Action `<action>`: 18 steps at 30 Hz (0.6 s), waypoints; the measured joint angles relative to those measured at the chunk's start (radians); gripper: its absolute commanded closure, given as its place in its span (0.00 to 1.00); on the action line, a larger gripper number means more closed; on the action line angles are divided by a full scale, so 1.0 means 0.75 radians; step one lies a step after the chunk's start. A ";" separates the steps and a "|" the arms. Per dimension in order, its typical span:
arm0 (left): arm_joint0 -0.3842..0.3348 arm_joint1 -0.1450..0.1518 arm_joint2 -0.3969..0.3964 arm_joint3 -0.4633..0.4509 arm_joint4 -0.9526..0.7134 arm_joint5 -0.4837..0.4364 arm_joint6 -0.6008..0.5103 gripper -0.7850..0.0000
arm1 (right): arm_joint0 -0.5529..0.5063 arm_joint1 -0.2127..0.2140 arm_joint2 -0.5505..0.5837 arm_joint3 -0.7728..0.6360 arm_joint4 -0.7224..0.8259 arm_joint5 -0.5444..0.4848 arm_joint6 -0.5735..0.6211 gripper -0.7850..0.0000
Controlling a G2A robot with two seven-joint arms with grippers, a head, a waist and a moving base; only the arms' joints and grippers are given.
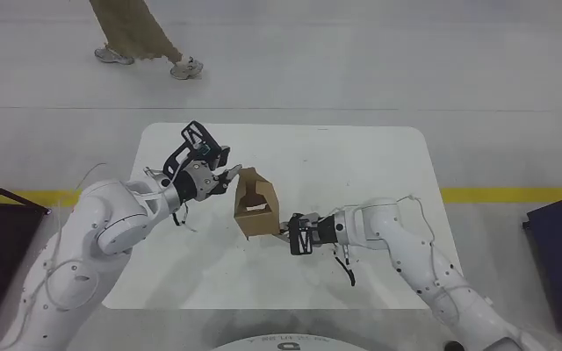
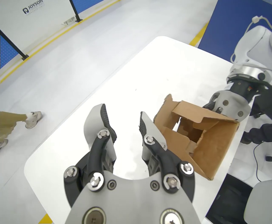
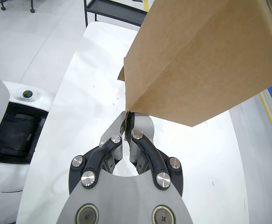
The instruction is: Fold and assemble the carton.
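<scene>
A brown cardboard carton point(image 1: 256, 207) is held above the middle of the white table point(image 1: 369, 158), partly folded, its open end with loose inner flaps point(image 2: 191, 125) turned toward the left arm. My right gripper point(image 3: 127, 123) is shut on a cardboard flap at the carton's lower corner point(image 3: 128, 114); in the top view this gripper point(image 1: 288, 232) sits just right of the carton. My left gripper point(image 2: 122, 117) is open and holds nothing, close beside the carton's open end; the top view shows it point(image 1: 230, 174) at the carton's upper left.
The table has rounded corners and bare surface all around the carton. A black metal cart point(image 3: 119, 12) stands off one table end. A yellow floor line point(image 1: 492, 194) runs past both sides of the table.
</scene>
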 measured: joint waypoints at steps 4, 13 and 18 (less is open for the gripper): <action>0.010 0.000 0.012 -0.006 0.001 -0.020 -0.002 0.56 | 0.004 -0.002 -0.004 0.009 0.016 -0.001 0.016 1.00; -0.001 0.000 0.040 -0.023 -0.051 -0.093 -0.006 1.00 | 0.012 -0.006 -0.015 0.032 0.060 0.002 0.065 1.00; -0.015 -0.001 0.068 -0.018 -0.077 -0.151 -0.005 1.00 | 0.017 -0.009 -0.022 0.049 0.102 0.008 0.108 1.00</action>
